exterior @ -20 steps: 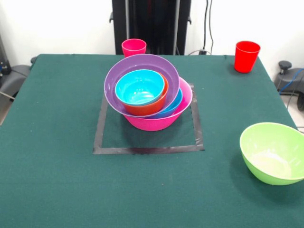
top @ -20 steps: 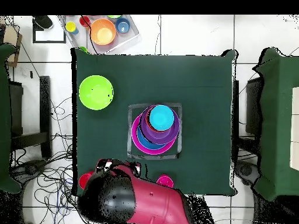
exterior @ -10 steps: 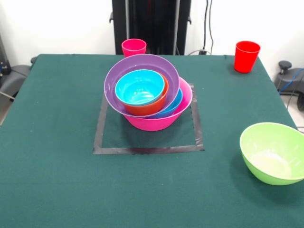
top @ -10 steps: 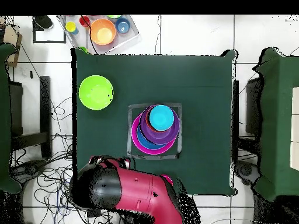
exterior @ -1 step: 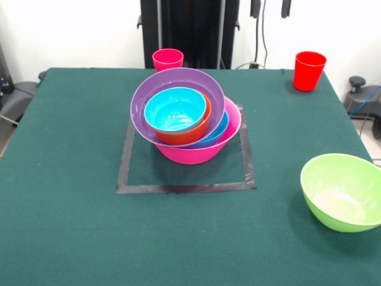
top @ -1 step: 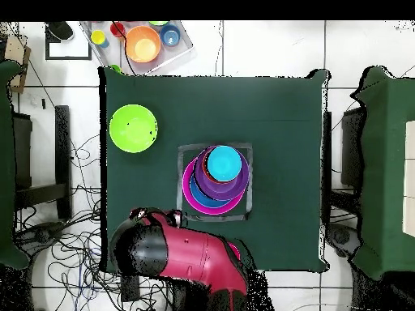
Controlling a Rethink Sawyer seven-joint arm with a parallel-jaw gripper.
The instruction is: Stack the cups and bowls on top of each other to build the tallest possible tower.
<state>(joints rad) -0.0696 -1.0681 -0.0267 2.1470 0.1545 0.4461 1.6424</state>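
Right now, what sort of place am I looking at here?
Probably a robotics lab bench. A green-covered table has a taped square marking where the tower stands, loose cables sprawl over the tiled floor, and the robot arm sits at the table's edge.
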